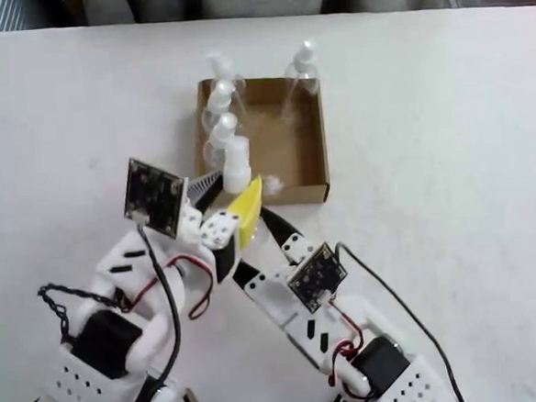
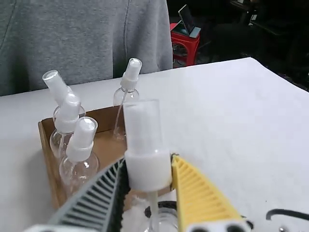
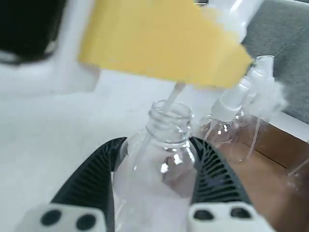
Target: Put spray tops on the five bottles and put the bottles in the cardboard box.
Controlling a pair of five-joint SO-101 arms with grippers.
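Left gripper (image 2: 147,169): clamping the white plastic spray top (image 2: 144,140), at the high view's centre.
Right gripper (image 3: 159,164): squeezing the clear plastic bottle (image 3: 159,154) below (tube (image 3: 170,101) hanging inside neck (image 3: 170,118)).
Technique: keeping it vertical, lowering straight.

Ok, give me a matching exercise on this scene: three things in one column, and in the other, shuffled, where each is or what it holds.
1. white plastic spray top
2. clear open-necked plastic bottle
3. brown cardboard box

A. holds four capped bottles
B. gripped by the black right gripper
C. clamped in the grey and yellow left gripper

Pairs: 1-C, 2-B, 3-A.
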